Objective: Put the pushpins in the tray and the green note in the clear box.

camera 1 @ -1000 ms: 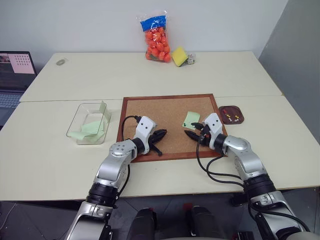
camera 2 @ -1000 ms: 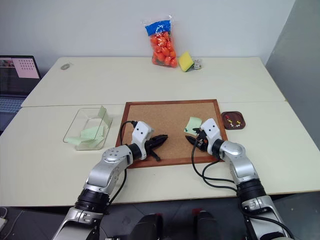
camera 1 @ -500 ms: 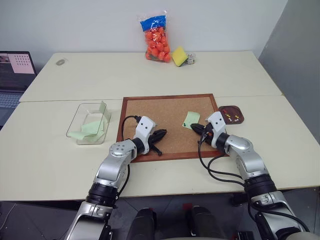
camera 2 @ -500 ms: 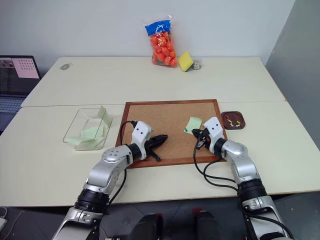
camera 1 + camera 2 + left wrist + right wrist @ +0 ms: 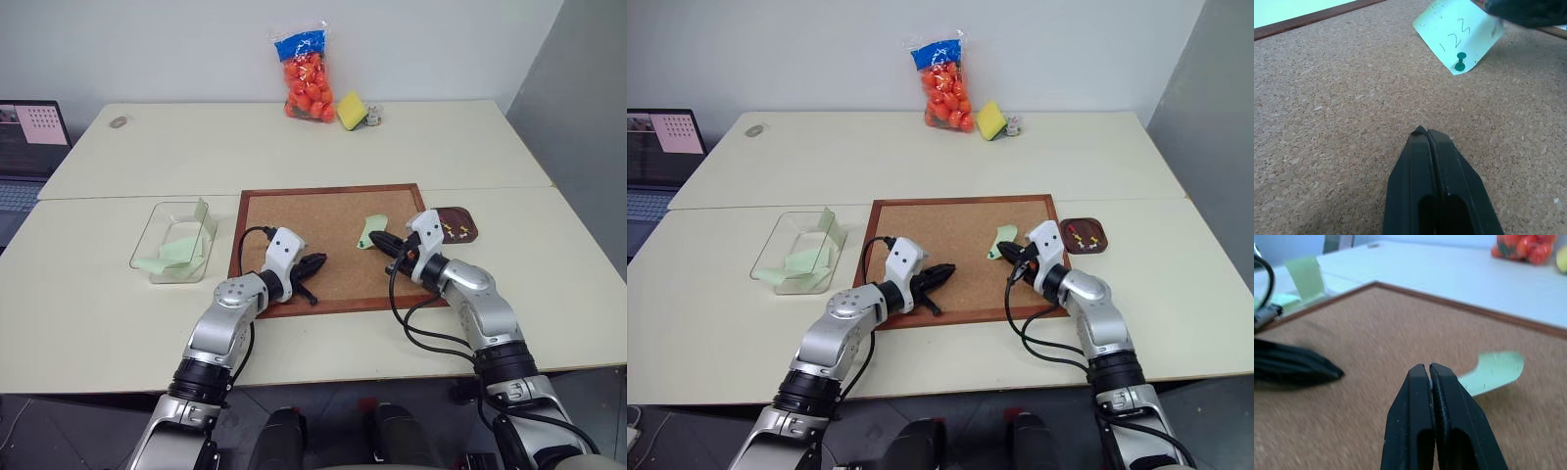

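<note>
green note [image 5: 1492, 372] on corkboard [image 5: 304, 220], just beyond closed right fingers [image 5: 1442, 396]

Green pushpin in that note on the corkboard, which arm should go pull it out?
Probably the right. The right gripper hangs shut beside the green note with its green pushpin; the left gripper sits farther across the corkboard.

Both arms reach forward and bend inward, so the two grippers point toward each other. The left gripper [image 5: 315, 264] angles slightly downward and to the right, its two black fingers [image 5: 1436, 186] pressed flat together with no gap. The right gripper [image 5: 381, 240] lies about level, pointing to the left, and its fingers [image 5: 1434, 416] are likewise pressed together. The two grippers are apart, and a black cable loops from each wrist.
</note>
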Robot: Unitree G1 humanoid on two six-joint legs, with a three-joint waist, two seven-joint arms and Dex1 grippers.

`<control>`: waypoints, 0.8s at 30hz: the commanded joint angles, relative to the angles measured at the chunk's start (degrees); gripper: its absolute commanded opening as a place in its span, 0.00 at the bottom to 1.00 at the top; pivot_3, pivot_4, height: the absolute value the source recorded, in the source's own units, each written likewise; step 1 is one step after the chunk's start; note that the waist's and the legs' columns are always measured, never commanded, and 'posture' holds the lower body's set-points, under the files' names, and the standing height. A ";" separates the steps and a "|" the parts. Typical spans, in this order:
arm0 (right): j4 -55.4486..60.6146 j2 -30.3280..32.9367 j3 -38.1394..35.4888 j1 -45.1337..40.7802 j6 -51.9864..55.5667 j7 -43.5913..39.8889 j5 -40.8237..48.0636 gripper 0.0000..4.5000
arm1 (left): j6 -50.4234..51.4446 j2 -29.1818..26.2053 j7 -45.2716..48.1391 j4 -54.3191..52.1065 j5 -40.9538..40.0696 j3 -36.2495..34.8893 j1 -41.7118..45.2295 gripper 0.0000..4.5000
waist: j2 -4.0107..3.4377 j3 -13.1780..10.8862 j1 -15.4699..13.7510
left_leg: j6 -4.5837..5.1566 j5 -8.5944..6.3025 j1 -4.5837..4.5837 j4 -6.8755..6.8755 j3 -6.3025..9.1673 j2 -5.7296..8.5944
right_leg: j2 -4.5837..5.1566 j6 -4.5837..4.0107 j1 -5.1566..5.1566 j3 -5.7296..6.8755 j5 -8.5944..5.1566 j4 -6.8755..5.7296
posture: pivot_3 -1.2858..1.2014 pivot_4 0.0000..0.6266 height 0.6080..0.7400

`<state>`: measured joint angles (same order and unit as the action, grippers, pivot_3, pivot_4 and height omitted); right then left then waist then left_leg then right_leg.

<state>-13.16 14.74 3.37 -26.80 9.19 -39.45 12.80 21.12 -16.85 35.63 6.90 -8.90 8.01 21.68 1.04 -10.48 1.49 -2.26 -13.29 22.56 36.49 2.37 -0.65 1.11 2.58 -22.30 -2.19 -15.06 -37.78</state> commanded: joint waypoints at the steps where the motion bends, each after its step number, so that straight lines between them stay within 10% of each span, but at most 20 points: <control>1: 2.69 0.46 -1.20 -0.85 -0.74 -0.47 1.17 0.01 | 2.41 0.17 0.08 1.83 0.86 1.55 -1.54 0.00 | 0.00 0.00 0.00 | 0.00 0.00 0.00 0.00 0.00 0.00 | 0.00 0.00 0.00 0.00 0.00 0.00 | 0.52 0.24 1.00; 24: -19.31 4.70 -14.54 -13.17 -3.13 29.12 -6.16 0.01 | 2.29 -0.04 0.64 2.22 0.96 1.83 -1.09 0.00 | 0.00 0.00 0.02 | 0.01 0.00 -0.05 -0.11 -0.11 0.03 | 0.01 -0.06 -0.01 -0.10 0.03 0.01 | 0.52 0.24 1.00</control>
<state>-31.98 18.93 -10.00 -37.69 7.26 -11.90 6.82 21.19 -17.00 35.84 6.55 -8.90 8.10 21.53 1.04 -10.48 1.51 -2.25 -13.28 22.51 36.38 2.25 -0.61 1.13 2.53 -22.31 -2.30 -15.04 -37.77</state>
